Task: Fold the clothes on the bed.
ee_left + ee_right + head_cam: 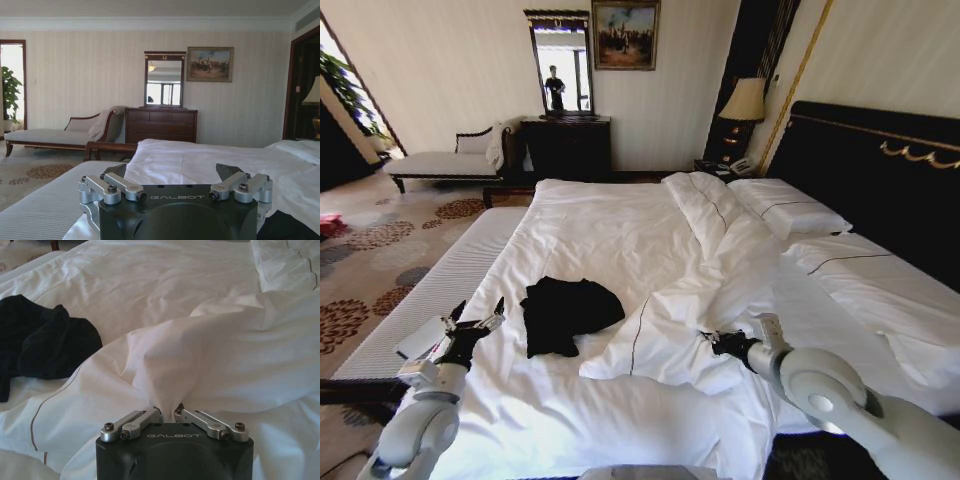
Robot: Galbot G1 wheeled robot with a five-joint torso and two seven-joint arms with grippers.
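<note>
Right hand, T-shirt beside.

Black clothes (white duvet)

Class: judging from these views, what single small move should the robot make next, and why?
Probably draw the right hand back, pulling the pinched white duvet away from the crumpled black T-shirt. Its fingers are shut on a duvet fold lying beside the shirt, while the open left hand waits at the bed's near edge.
</note>
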